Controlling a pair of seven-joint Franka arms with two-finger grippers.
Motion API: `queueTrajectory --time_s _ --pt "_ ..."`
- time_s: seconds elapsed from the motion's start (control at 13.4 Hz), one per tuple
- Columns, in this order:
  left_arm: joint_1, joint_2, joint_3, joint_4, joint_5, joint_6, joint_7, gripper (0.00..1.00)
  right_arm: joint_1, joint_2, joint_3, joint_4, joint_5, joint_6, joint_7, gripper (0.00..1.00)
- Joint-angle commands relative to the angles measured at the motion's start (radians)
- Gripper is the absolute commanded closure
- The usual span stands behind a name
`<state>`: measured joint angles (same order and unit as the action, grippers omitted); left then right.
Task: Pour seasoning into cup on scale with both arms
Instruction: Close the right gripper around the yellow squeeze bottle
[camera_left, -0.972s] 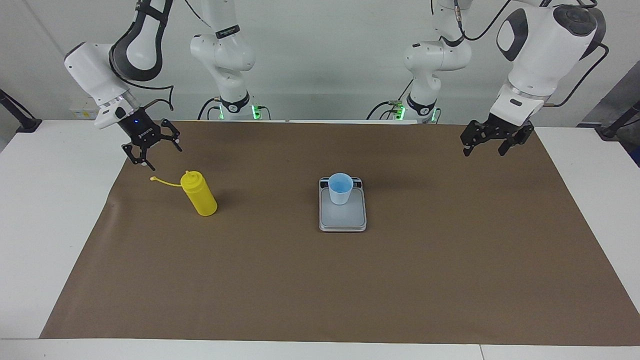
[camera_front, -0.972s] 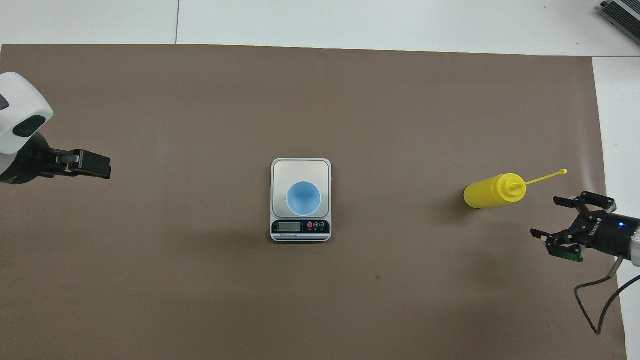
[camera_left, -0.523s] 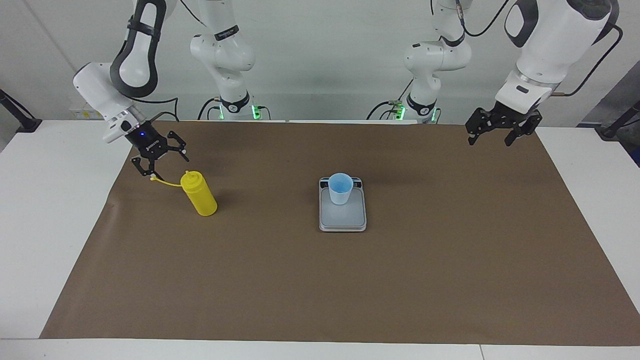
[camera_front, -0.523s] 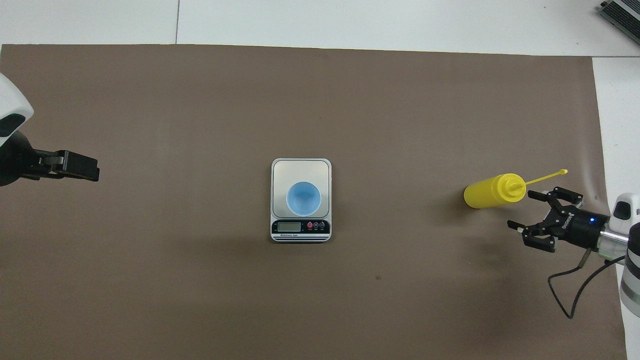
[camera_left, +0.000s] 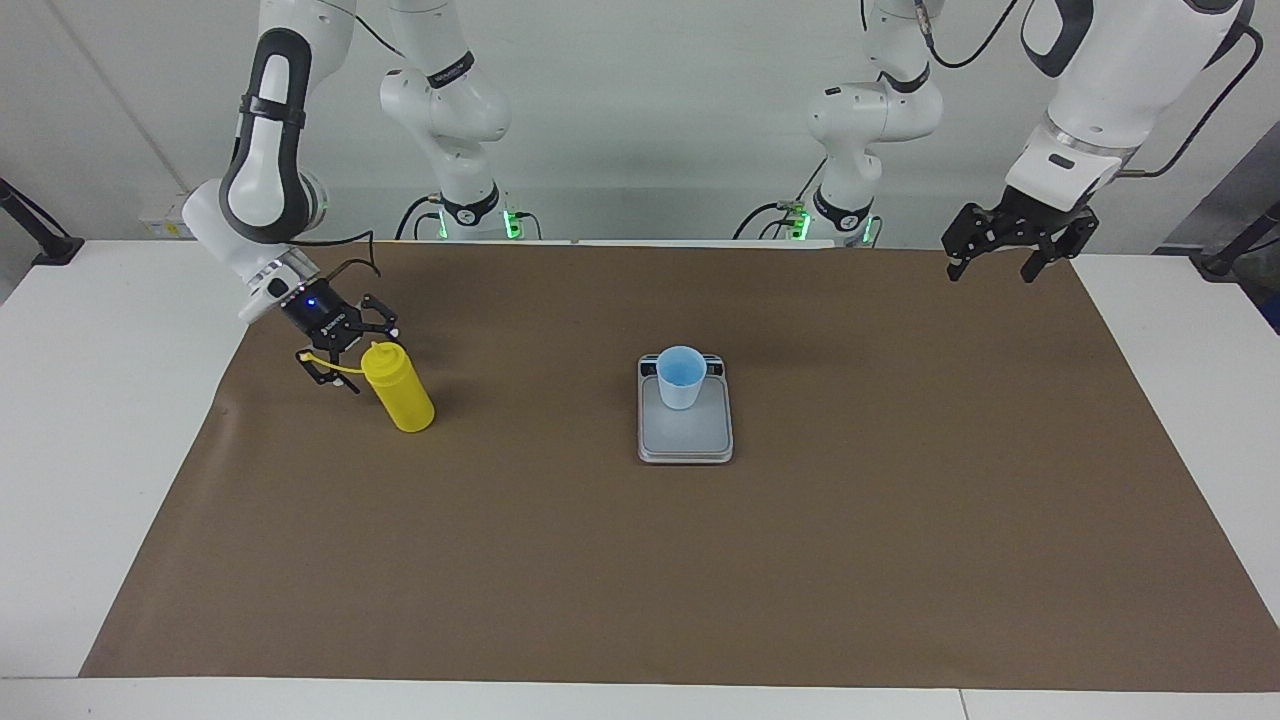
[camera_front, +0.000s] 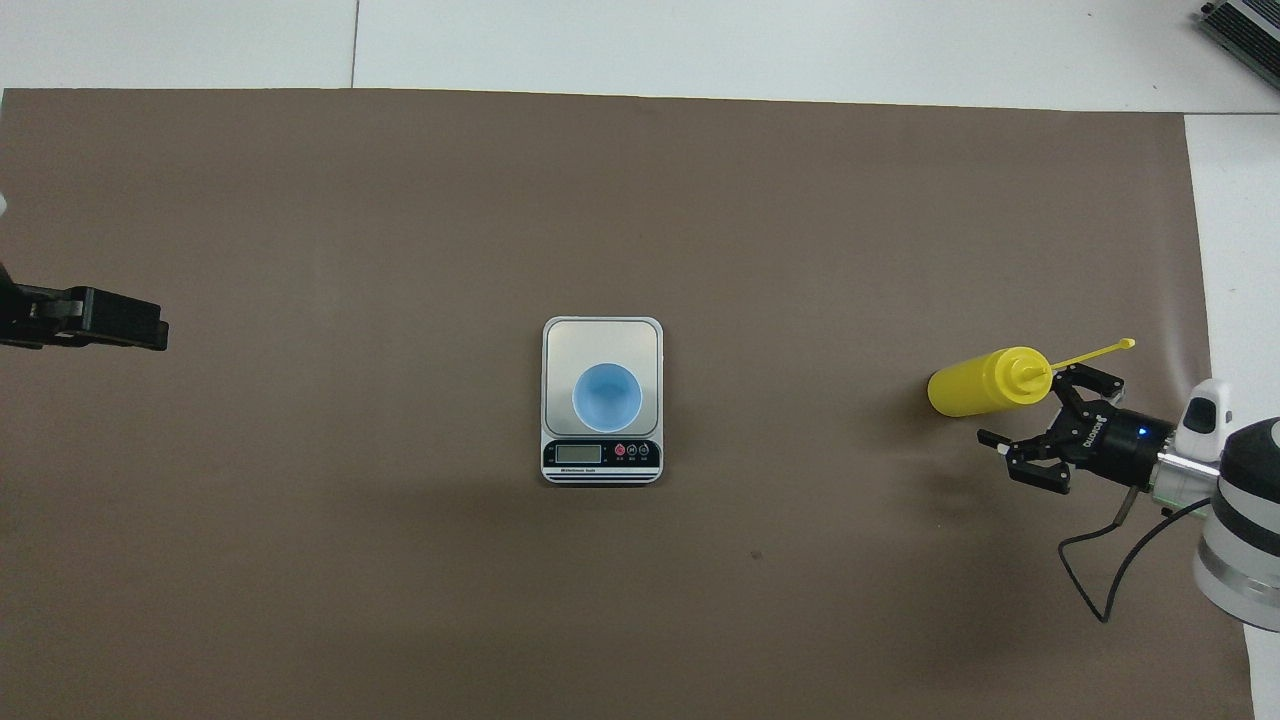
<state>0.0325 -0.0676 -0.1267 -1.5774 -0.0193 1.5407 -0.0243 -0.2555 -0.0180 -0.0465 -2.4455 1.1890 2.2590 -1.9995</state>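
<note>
The right gripper's (camera_left: 352, 352) fingers are spread apart, just beside the bottle's (camera_left: 399, 388) nozzle top, holding nothing. The bottle stands on the brown mat (camera_left: 640, 560) toward the right arm's end of the table, its thin cap strand (camera_front: 1092, 352) running out past the gripper. The left gripper (camera_left: 1002, 259) hangs with fingers apart over the mat's edge at the left arm's end, empty. The cup (camera_left: 681, 377) sits on the scale (camera_left: 685, 432) mid-mat, well apart from the bottle.
</note>
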Motion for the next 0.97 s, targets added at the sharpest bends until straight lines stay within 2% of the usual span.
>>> queueTrajectory --time_s 0.0,0.07,0.15,0.45,0.6,0.9 --pt "-0.064 -0.029 0.073 0.001 -0.005 -0.054 0.02 0.0 0.038 0.007 0.004 -0.006 0.046 0.053 -0.03 0.0" --pt "-0.109 -0.065 0.117 -0.068 -0.005 -0.035 0.02 0.0 0.041 0.013 0.004 -0.003 0.053 0.059 -0.035 0.0" --pt "-0.108 -0.084 0.119 -0.099 -0.005 -0.005 0.021 0.0 0.041 0.016 0.004 0.002 0.055 0.079 -0.056 0.0" --pt "-0.068 -0.081 0.082 -0.096 -0.005 0.006 0.049 0.0 0.064 0.03 0.004 0.003 0.096 0.143 -0.087 0.0" --pt "0.007 -0.086 0.017 -0.098 -0.007 -0.002 0.066 0.0 0.097 0.033 0.004 0.008 0.129 0.174 -0.099 0.0" --pt "-0.017 -0.084 0.016 -0.101 -0.007 0.001 0.053 0.0 0.105 0.035 0.004 0.008 0.136 0.177 -0.101 0.0"
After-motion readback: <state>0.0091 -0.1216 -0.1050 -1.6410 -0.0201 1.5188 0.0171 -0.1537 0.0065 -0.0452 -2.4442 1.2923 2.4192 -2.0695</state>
